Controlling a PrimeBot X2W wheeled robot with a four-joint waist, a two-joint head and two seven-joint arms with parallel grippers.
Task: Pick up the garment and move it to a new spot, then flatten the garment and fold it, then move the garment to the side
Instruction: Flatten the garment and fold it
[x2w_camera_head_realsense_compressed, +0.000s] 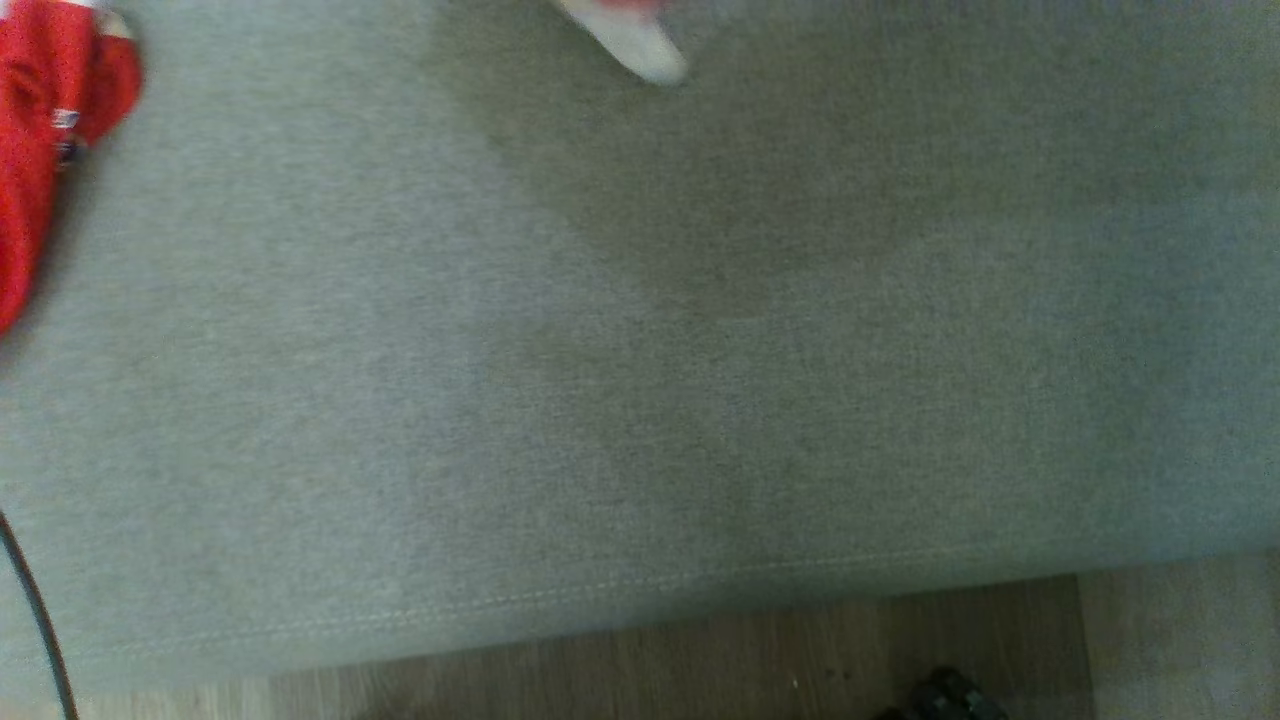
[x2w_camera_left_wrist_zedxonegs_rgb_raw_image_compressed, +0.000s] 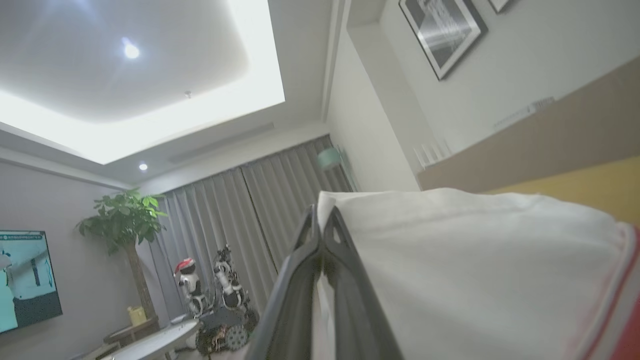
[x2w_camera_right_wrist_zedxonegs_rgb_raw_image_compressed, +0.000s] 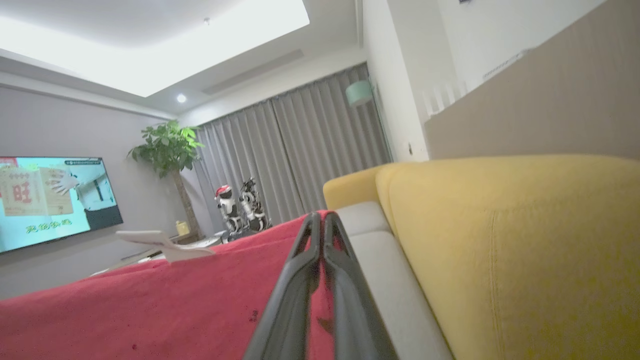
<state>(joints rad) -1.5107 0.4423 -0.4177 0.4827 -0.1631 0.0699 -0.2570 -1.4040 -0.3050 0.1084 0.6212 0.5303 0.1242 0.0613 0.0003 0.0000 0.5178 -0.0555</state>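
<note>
In the left wrist view my left gripper (x2w_camera_left_wrist_zedxonegs_rgb_raw_image_compressed: 320, 212) is shut on the garment (x2w_camera_left_wrist_zedxonegs_rgb_raw_image_compressed: 475, 270), whose white inside faces the camera, with red-and-white striped trim (x2w_camera_left_wrist_zedxonegs_rgb_raw_image_compressed: 620, 300) at the right edge. My right gripper (x2w_camera_right_wrist_zedxonegs_rgb_raw_image_compressed: 320, 217) is shut on the upper edge of the garment (x2w_camera_right_wrist_zedxonegs_rgb_raw_image_compressed: 150, 305), red side showing, and a small white tag (x2w_camera_right_wrist_zedxonegs_rgb_raw_image_compressed: 165, 245) sticks up from that edge. Both wrist views look up toward the ceiling. A blurred pale tip of cloth (x2w_camera_head_realsense_compressed: 640, 45) hangs into the top of the head view above the grey cushion.
The grey sofa cushion (x2w_camera_head_realsense_compressed: 640, 350) spreads below, its front seam near the wooden floor (x2w_camera_head_realsense_compressed: 700, 660). A smaller red garment with a small logo (x2w_camera_head_realsense_compressed: 50, 130) lies at the cushion's far left. A yellow backrest (x2w_camera_right_wrist_zedxonegs_rgb_raw_image_compressed: 500, 240) stands to the right. A dark cable (x2w_camera_head_realsense_compressed: 35, 610) runs at lower left.
</note>
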